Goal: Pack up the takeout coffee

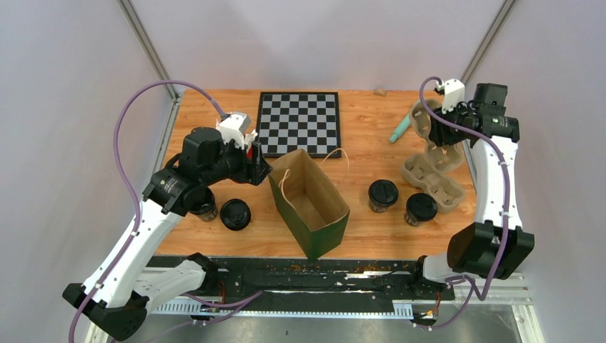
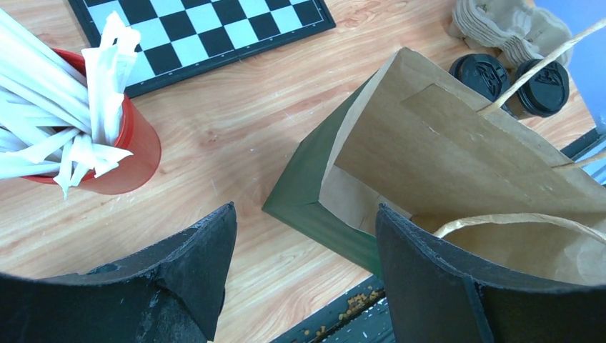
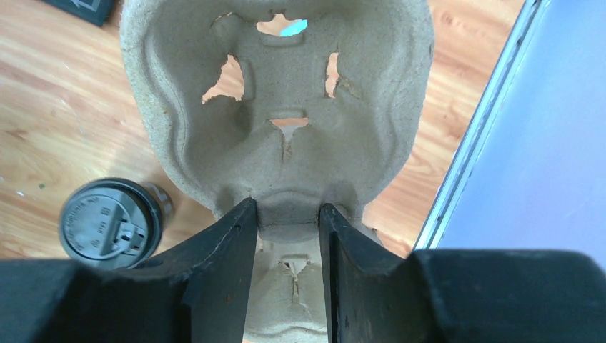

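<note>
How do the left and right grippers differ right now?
The left gripper stands wide open, while the right gripper is shut on the pulp cup carrier. The left gripper holds nothing and hangs between the red straw cup and the paper bag. The right gripper holds the carrier tilted up at the far right. Shared: neither holds a coffee cup.
</note>
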`<move>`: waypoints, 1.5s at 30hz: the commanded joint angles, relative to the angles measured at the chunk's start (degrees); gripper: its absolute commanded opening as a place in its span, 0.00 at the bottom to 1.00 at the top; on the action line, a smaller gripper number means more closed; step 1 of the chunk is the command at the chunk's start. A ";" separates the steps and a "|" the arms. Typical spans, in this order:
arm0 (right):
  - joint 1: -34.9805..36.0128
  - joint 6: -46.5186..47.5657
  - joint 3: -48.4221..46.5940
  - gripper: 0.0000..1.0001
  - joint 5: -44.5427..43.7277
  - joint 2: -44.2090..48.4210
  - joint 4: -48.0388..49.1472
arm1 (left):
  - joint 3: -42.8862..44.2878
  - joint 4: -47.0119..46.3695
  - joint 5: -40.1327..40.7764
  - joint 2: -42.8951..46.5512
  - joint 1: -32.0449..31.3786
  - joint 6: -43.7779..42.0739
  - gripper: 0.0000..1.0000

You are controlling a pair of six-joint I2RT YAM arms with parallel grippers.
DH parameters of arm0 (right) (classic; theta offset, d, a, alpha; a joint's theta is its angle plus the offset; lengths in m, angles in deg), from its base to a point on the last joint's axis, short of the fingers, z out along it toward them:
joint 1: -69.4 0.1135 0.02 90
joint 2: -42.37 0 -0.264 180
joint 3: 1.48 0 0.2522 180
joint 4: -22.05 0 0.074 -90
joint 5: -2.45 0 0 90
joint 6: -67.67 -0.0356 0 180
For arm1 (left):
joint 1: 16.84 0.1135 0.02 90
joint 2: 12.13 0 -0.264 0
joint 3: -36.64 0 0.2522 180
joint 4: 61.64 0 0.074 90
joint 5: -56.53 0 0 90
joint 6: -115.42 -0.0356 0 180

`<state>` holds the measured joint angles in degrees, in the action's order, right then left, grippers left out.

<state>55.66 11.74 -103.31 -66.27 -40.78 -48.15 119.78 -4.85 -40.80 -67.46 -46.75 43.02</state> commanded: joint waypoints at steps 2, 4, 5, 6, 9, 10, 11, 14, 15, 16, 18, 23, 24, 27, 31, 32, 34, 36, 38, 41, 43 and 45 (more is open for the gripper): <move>3.43 -7.08 -5.18 0.37 3.03 6.27 3.89 | 1.93 0.30 -0.19 0.83 0.29 -0.13 0.78; 5.40 -8.70 -6.20 0.38 2.84 7.79 3.67 | 2.53 0.09 1.13 0.73 0.29 -0.22 0.78; 6.44 -9.54 -6.66 0.38 2.81 8.62 3.68 | 2.96 -0.02 1.64 0.45 0.29 -0.20 0.78; 7.73 -10.43 -7.06 0.38 2.87 9.51 3.60 | 3.57 -0.04 2.03 0.01 0.29 -0.20 0.79; 11.55 -14.93 -8.03 0.38 1.72 11.90 3.67 | 5.08 -0.09 3.68 -1.83 0.34 -0.56 0.78; 12.60 -16.84 -8.35 0.38 1.84 12.55 3.56 | 5.28 -0.25 4.50 -2.59 0.30 -0.79 0.78; 13.34 -18.57 -8.88 0.38 2.61 13.06 3.35 | 5.65 -0.26 5.17 -3.45 0.34 -0.99 0.78; 17.56 -23.94 -10.72 0.37 3.78 14.51 3.16 | 7.54 0.39 4.36 -6.56 0.51 -1.59 0.78; 19.52 -25.28 -11.39 0.36 3.26 15.22 3.08 | 7.86 0.10 3.20 -7.06 0.55 -1.93 0.77; 20.90 -26.43 -12.09 0.36 3.57 15.87 3.13 | 8.08 -0.47 1.59 -7.44 0.60 -2.18 0.77; 22.35 -29.67 -12.72 0.36 5.66 17.32 4.44 | 8.53 -0.87 0.29 -7.98 0.56 -2.09 0.76; 26.25 -41.74 -9.20 0.35 11.41 21.86 13.63 | 8.07 -2.05 -2.81 -8.84 0.57 -1.40 0.74; 27.62 -43.20 -8.20 0.35 11.22 22.66 15.22 | 7.86 -2.18 -3.67 -9.04 0.59 -1.46 0.73; 31.43 -46.84 -6.25 0.34 11.33 23.88 18.30 | 6.71 -3.29 -4.95 -9.24 0.64 -1.58 0.70; 37.58 -50.49 -4.69 0.33 9.59 23.94 20.34 | 6.05 -3.32 -6.01 -9.89 0.64 -2.26 0.67; 39.56 -51.38 -4.20 0.32 8.78 23.92 21.19 | 5.80 -3.29 -5.96 -10.02 0.64 -2.37 0.66; 44.70 -52.44 -3.39 0.32 6.69 23.62 22.28 | 5.17 -3.53 -6.08 -10.10 0.64 -2.48 0.65; 49.17 -52.68 -3.17 0.32 3.67 22.84 22.35 | 4.67 -3.65 -6.75 -10.23 0.64 -2.40 0.63; 53.07 -53.19 -2.93 0.32 0.96 21.94 22.37 | 4.28 -3.65 -7.14 -10.22 0.64 -2.36 0.61; 57.34 -54.53 -1.50 0.31 -2.90 21.01 23.34 | 4.14 -3.40 -6.99 -10.08 0.64 -2.57 0.59; 59.24 -55.41 0.10 0.31 -5.33 20.65 24.43 | 4.08 -3.33 -7.53 -10.05 0.64 -2.72 0.53; 60.70 -56.18 1.73 0.31 -6.38 20.17 26.08 | 3.97 -3.30 -8.90 -9.93 0.64 -2.54 0.48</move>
<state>113.74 -41.05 -103.55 -66.82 -20.50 -27.67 123.65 -6.75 -47.10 -77.63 -46.37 41.56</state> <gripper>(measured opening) 0.337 0.520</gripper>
